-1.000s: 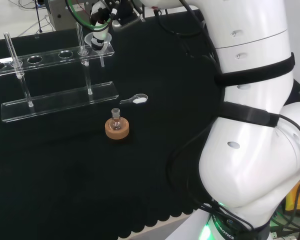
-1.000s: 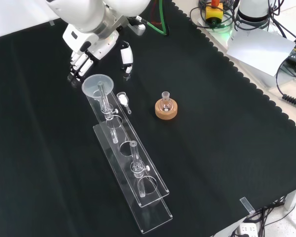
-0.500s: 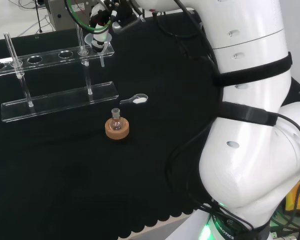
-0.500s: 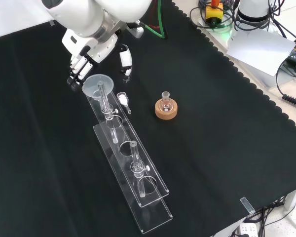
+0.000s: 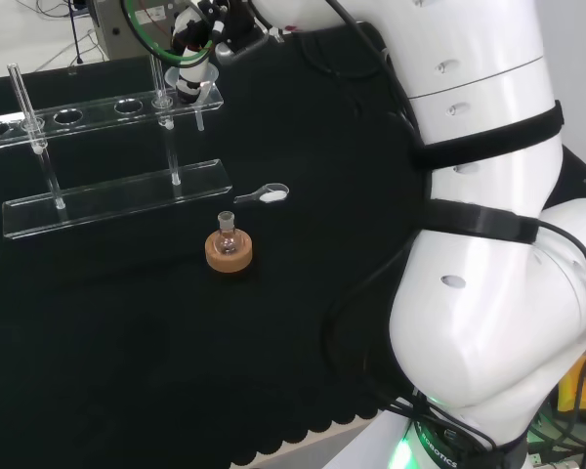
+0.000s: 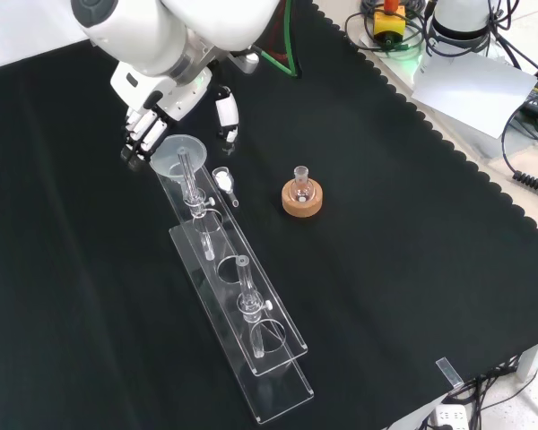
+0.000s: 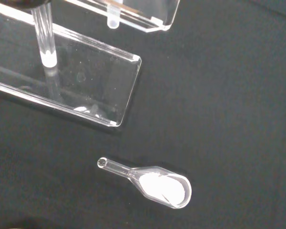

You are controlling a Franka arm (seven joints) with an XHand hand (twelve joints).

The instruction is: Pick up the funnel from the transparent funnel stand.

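Note:
A clear funnel sits in the end hole of the transparent stand, at the stand's far end in the front view. The hand hangs over that end. Its fingers reach down at the funnel's left rim and the thumb stands to the right, a little apart from the rim. The fingers look relaxed, with the funnel between them and the thumb. In the head view the hand covers the funnel at the right end of the stand. The wrist view shows the stand's base plate and a post.
A small clear scoop with white powder lies on the cloth just beside the stand's end. A small flask on a cork ring stands farther off. Two glass rods rise from the stand.
The hand has shifted a little down and to the left in the front view, bringing its fingers closer to the funnel's rim. The funnel and stand have not moved.

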